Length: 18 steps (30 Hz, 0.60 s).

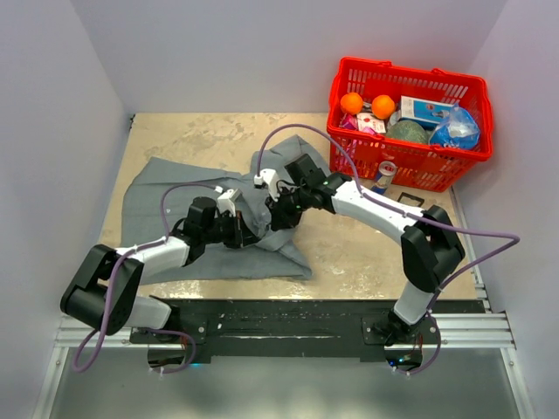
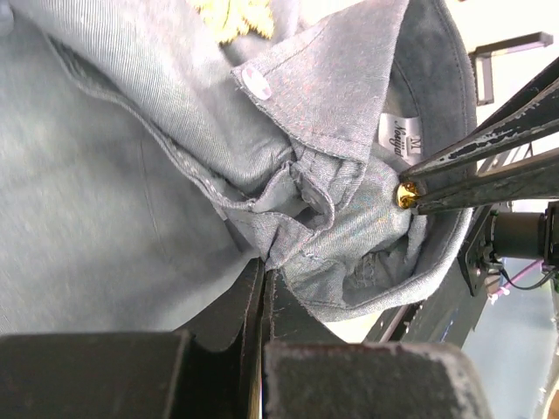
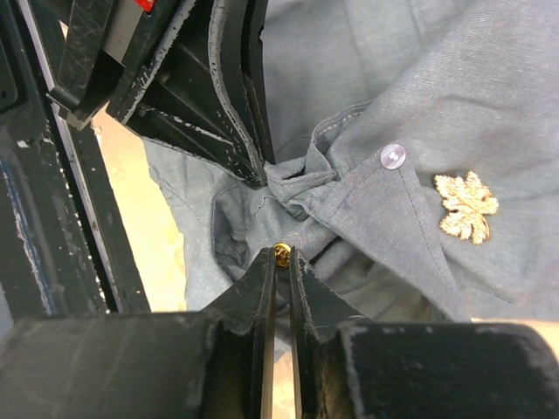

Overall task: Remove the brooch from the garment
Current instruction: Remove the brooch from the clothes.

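Two pincers met at the collar of the garment [image 1: 162, 188], which lay spread on the table [image 1: 367, 253]. The left gripper [image 2: 263, 275] was clamped tight on a bunched fold below the collar. The right gripper [image 3: 281, 266], jaws nearly together, pinched a small gold stud [image 3: 281, 253] inside the collar. The leaf-shaped gold brooch [image 3: 467, 205] sat on the outer cloth near a white button [image 3: 393, 156], apart from both pairs of tips.

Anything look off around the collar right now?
Nothing damaged or spilled. The shirt is bunched and twisted by the collar, where the left tool clamps a fold. The right tool pinches a small gold stud there; the leaf brooch sits on the cloth nearby.
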Motion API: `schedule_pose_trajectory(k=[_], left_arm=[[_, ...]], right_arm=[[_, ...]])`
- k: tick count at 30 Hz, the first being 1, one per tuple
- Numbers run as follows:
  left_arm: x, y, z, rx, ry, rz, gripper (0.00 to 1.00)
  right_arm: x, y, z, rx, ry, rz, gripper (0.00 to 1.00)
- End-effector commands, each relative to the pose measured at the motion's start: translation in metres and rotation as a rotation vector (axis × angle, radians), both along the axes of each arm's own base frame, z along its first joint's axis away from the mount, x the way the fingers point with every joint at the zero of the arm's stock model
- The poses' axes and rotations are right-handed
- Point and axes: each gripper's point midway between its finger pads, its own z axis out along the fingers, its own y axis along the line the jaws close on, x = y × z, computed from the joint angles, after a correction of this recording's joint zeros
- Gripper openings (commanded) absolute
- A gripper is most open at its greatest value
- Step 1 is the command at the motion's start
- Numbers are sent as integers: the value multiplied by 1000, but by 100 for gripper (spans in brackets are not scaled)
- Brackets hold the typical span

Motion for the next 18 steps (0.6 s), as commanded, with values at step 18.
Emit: schedule_pose_trajectory(k=[18], left_arm=[[8, -3, 22, -2, -122, -22, 0]], right_arm=[[25, 2, 38, 61, -123, -36, 0]])
